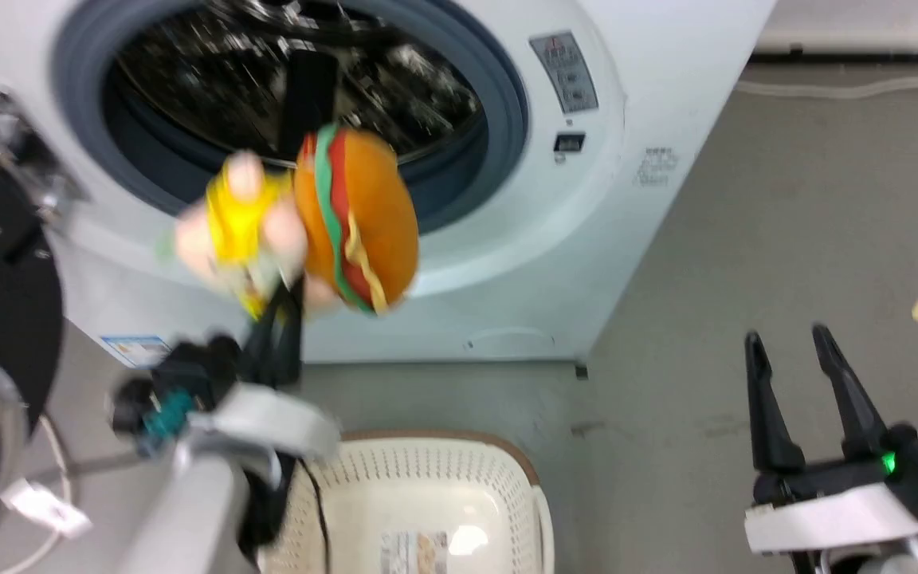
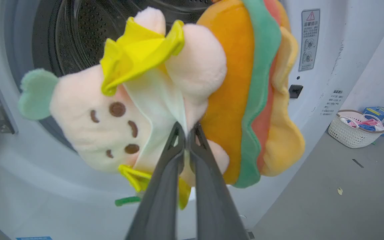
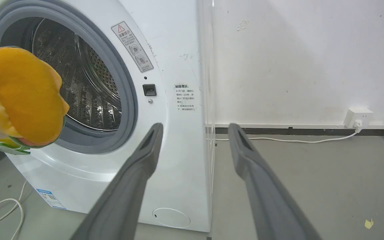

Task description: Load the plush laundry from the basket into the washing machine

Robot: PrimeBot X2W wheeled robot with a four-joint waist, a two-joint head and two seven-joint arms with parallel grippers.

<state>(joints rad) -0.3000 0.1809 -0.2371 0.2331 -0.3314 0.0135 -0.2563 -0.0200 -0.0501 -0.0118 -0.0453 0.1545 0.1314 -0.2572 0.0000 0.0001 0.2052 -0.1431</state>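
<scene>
Nearest, the cream basket [image 1: 459, 440] stands on the floor in front of the machine. To its right, the right gripper [image 1: 787, 339] hangs with fingers spread, holding nothing. On the left, the left gripper [image 2: 187, 132] is clamped on the white cloth of the pink figure [image 2: 88, 123], with the burger plush [image 2: 245, 100] pressed against that figure's right side; both toys hang in the air before the grey door ring [image 1: 499, 88]. Beyond them, the washing machine [image 1: 666, 96] stands open, its steel drum [image 1: 212, 48] exposed

washing machine [image 1: 650, 80] mouth open | door [image 1: 5, 271] swung aside left | plush laundry [image 2: 178, 93] hangs before mouth
</scene>
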